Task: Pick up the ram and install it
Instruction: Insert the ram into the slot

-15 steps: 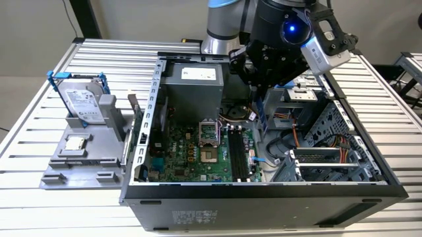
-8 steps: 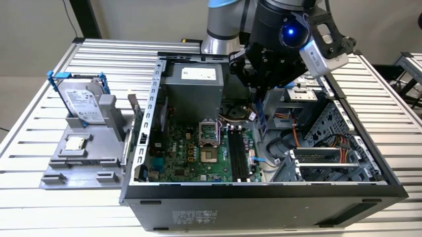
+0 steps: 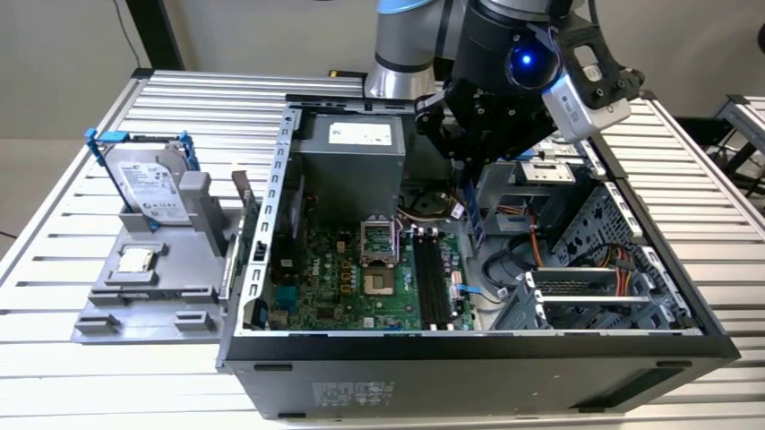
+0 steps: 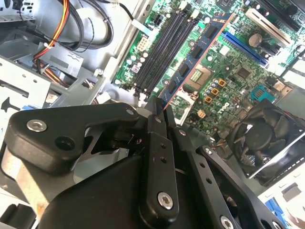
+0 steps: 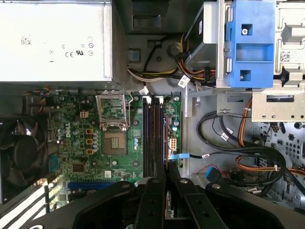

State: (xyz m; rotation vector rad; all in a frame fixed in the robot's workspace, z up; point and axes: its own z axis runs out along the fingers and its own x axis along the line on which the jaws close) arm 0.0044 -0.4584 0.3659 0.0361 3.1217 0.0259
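The ram (image 3: 474,213), a narrow blue-green stick with black chips, is held roughly level in my gripper (image 3: 470,175), which is shut on it. It is inside the open computer case (image 3: 478,345), above the motherboard and over the area around the black memory slots (image 3: 433,278). In the second wrist view the ram (image 4: 190,59) runs out from between the fingers (image 4: 155,124), alongside the slots (image 4: 164,45). In the first wrist view the gripper (image 5: 167,183) sits over the near end of the slots (image 5: 153,133).
A grey fixture (image 3: 143,305) at the exterior view's left holds a silver hard drive (image 3: 150,184) in a blue bracket and a small square processor chip (image 3: 135,260). Inside the case are the power supply (image 3: 358,134), the processor socket (image 5: 114,138), a fan (image 5: 21,152) and loose cables (image 5: 248,143).
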